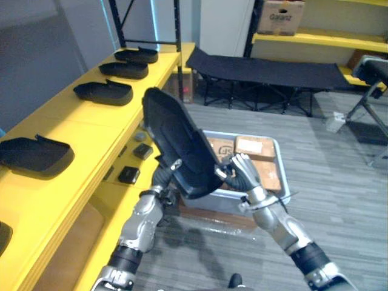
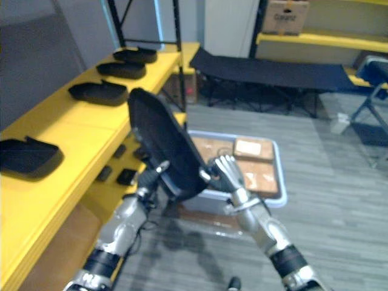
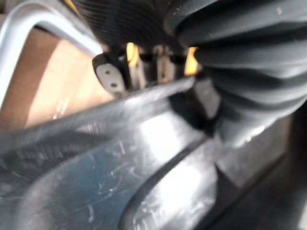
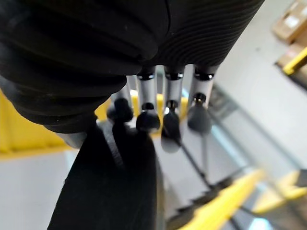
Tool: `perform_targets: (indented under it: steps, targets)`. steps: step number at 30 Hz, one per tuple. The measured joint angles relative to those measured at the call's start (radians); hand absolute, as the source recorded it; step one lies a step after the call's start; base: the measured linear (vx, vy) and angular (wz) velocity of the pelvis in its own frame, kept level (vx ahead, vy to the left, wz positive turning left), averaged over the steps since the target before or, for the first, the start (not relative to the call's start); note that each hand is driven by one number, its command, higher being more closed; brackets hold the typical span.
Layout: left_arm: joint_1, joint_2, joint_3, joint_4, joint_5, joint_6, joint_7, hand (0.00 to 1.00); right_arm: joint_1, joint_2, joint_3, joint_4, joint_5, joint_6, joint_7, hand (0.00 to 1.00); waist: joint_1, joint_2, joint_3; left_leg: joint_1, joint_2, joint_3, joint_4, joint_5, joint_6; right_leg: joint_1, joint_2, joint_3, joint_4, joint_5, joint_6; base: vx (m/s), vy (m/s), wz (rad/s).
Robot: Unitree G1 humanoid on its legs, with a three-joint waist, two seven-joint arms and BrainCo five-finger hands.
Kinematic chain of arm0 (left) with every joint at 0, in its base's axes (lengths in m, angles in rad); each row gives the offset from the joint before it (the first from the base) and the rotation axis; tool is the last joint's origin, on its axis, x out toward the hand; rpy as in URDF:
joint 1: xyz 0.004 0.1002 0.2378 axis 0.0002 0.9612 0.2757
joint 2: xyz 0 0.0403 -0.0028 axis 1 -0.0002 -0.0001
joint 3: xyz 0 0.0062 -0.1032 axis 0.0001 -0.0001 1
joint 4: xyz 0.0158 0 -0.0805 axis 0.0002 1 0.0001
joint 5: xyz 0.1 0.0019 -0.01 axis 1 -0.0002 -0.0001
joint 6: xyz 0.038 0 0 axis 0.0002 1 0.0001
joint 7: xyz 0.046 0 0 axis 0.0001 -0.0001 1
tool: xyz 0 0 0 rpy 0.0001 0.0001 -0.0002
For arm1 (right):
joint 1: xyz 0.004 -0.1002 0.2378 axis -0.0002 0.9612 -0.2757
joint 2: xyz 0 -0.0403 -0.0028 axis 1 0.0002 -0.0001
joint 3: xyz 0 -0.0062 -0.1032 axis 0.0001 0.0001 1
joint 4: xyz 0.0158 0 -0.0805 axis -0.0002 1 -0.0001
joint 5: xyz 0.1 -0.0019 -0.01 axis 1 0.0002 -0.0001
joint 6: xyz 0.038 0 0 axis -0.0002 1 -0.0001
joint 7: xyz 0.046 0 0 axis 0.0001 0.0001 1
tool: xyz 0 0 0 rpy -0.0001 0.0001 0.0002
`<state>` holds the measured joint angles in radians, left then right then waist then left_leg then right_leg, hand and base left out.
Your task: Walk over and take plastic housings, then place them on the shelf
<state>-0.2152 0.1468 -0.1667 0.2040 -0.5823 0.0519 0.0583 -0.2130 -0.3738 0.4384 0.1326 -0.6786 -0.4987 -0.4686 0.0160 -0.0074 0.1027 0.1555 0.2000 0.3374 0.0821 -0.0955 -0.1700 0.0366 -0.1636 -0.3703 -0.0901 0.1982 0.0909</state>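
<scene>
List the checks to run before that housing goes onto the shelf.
1. Right hand curled on the held housing: ok.
2. Left hand pinching its lower edge: ok.
3. Free stretch of yellow shelf between placed housings: ok.
4. Level pose of the held housing: not ok, steeply tilted.
5. Position over the shelf: not ok, the held housing hangs beside it.
6. Grip firmness: cannot tell.

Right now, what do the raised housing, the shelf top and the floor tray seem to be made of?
Raised housing: likely moulded plastic, black, semi-gloss; the left wrist view shows fine scratches and soft glare. Shelf top: smooth yellow-coated board, metal or wood unclear. Floor tray: pale grey, rounded rim, plastic or metal; cannot tell.
</scene>
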Motion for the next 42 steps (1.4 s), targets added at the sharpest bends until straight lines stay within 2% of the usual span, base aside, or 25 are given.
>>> perform_targets:
  steps: [2,4,5,8,11,14,16,19,21,25,27,29,30,33,35,37,38,40,42]
  targets:
    - [0.003,0.004,-0.001,0.001,0.018,-0.03,0.009,1.0,0.012,0.006,0.022,-0.004,0.019,-0.002,0.012,0.0,0.001,-0.001,-0.001,0.0,-0.001,-0.002,0.001,-0.001,0.0,0.001,-0.003,0.0,0.0,0.0,0.0,0.0,0.036,0.01]
    - [0.007,0.001,-0.002,0.001,0.094,-0.085,0.049,1.0,0.014,0.007,0.048,-0.001,0.095,0.008,0.029,0.0,0.005,-0.001,-0.001,0.0,-0.004,-0.004,0.001,-0.001,0.001,0.003,-0.006,-0.002,-0.001,0.0,0.001,-0.01,0.037,0.03]
    - [0.007,0.0,-0.001,0.001,0.099,-0.091,0.053,1.0,0.014,0.009,0.049,0.0,0.102,0.008,0.029,0.0,0.005,-0.001,-0.001,0.0,-0.004,-0.003,0.001,-0.001,0.001,0.003,-0.005,-0.003,0.0,0.0,0.001,0.0,0.0,0.0]
    - [0.007,-0.019,-0.001,0.001,0.209,-0.139,0.121,1.0,0.014,0.05,0.055,0.012,0.217,0.046,0.008,0.0,0.012,-0.001,-0.001,0.0,-0.004,-0.003,0.003,-0.001,0.001,0.003,-0.005,-0.004,0.0,0.0,0.001,0.0,0.0,0.0]
    - [0.007,-0.054,0.011,0.001,0.308,-0.162,0.179,1.0,0.009,0.092,0.045,0.015,0.298,0.073,-0.022,0.0,0.014,-0.001,-0.001,0.0,-0.004,-0.003,0.003,-0.001,0.001,0.003,-0.005,-0.005,0.0,0.0,0.001,0.0,0.0,0.0]
    - [0.012,-0.079,0.029,0.001,0.421,-0.167,0.225,1.0,-0.016,0.135,0.017,0.013,0.318,0.109,-0.059,0.0,0.014,-0.001,-0.001,0.001,-0.003,-0.003,0.003,-0.001,0.001,0.003,-0.004,-0.005,0.0,0.0,0.001,0.0,0.0,0.0]
    - [0.022,-0.08,0.038,0.001,0.458,-0.169,0.244,1.0,-0.042,0.148,-0.016,0.003,0.332,0.129,-0.077,0.0,0.014,-0.001,-0.001,0.002,-0.003,-0.003,0.003,0.0,0.001,0.004,-0.004,-0.005,0.0,0.0,0.001,0.0,0.0,0.0]
    - [0.048,-0.079,0.078,-0.003,0.516,-0.168,0.276,1.0,-0.078,0.147,-0.121,-0.05,0.344,0.168,-0.103,0.0,0.014,-0.001,-0.001,0.009,-0.003,-0.002,0.0,-0.001,0.001,0.012,-0.003,-0.006,0.002,0.001,0.001,0.0,0.0,0.0]
    - [0.072,-0.076,0.119,-0.017,0.568,-0.168,0.31,1.0,-0.079,0.133,-0.209,-0.115,0.393,0.194,-0.118,0.0,0.014,-0.002,-0.002,0.021,-0.003,0.0,-0.001,-0.002,0.002,0.022,-0.002,-0.005,0.0,0.001,0.001,0.0,0.0,0.0]
    - [0.107,-0.077,0.182,-0.082,0.634,-0.176,0.395,1.0,-0.032,0.115,-0.33,-0.215,0.507,0.203,-0.114,0.0,0.013,-0.004,-0.003,0.019,-0.003,0.004,-0.001,-0.003,0.002,0.018,-0.002,-0.001,-0.001,0.002,0.002,0.0,0.008,-0.01]
    - [0.117,-0.077,0.213,-0.111,0.643,-0.19,0.438,1.0,0.04,0.113,-0.387,-0.252,0.552,0.203,-0.09,0.0,0.012,-0.004,-0.003,0.019,-0.003,0.008,-0.001,-0.003,0.001,0.014,-0.001,0.006,-0.001,0.001,0.002,0.0,0.0,-0.09]
    - [0.144,-0.082,0.243,-0.162,0.642,-0.238,0.481,1.0,0.154,0.129,-0.442,-0.279,0.642,0.201,-0.038,0.0,0.01,-0.004,-0.003,0.019,-0.003,0.029,-0.001,-0.006,0.001,0.0,0.0,0.021,-0.001,0.001,0.003,0.01,0.016,-0.2]
    - [0.169,-0.096,0.267,-0.2,0.634,-0.279,0.497,1.0,0.243,0.165,-0.48,-0.28,0.75,0.197,0.002,0.0,-0.003,-0.002,-0.003,0.018,-0.003,0.032,-0.002,-0.007,0.001,-0.002,0.001,0.024,-0.001,0.001,0.003,0.02,0.031,-0.14]
    - [0.23,-0.143,0.278,-0.268,0.62,-0.354,0.515,1.0,0.37,0.255,-0.517,-0.263,0.883,0.201,0.064,0.0,-0.025,0.008,-0.008,0.019,-0.003,0.039,-0.002,-0.012,0.001,-0.009,0.002,0.032,-0.001,0.001,0.003,0.03,0.027,-0.09]
    - [0.28,-0.169,0.265,-0.323,0.594,-0.388,0.507,1.0,0.43,0.295,-0.517,-0.213,0.927,0.228,0.1,0.0,-0.031,0.011,-0.009,0.019,-0.002,0.056,-0.001,-0.015,0.001,-0.018,0.004,0.046,-0.001,0.0,0.002,0.01,0.03,-0.17]
    - [0.319,-0.18,0.231,-0.357,0.574,-0.402,0.494,1.0,0.491,0.32,-0.522,-0.137,0.964,0.242,0.141,0.0,-0.032,0.015,-0.006,0.014,0.0,0.054,0.009,-0.024,0.005,-0.019,0.004,0.045,0.001,-0.01,-0.004,0.0,0.027,-0.03]
    - [0.346,-0.184,0.222,-0.37,0.543,-0.41,0.476,1.0,0.517,0.327,-0.528,-0.096,0.965,0.242,0.164,0.0,-0.032,0.025,0.001,-0.019,0.011,0.045,0.063,-0.053,0.007,-0.021,0.004,0.042,0.009,-0.014,0.0,-0.04,0.029,0.07]
    - [0.365,-0.193,0.221,-0.37,0.508,-0.423,0.467,1.0,0.519,0.324,-0.553,-0.069,0.965,0.24,0.182,0.0,-0.033,0.048,0.03,-0.079,0.032,0.027,0.163,-0.101,0.011,-0.043,0.001,0.039,0.037,-0.023,0.002,-0.08,0.055,0.09]
    - [0.365,-0.195,0.219,-0.37,0.474,-0.43,0.465,1.0,0.501,0.309,-0.577,-0.052,0.961,0.231,0.186,0.0,-0.033,0.065,0.088,-0.125,0.033,-0.006,0.244,-0.127,0.024,-0.094,-0.031,0.034,0.154,-0.067,0.005,-0.11,0.119,0.24]
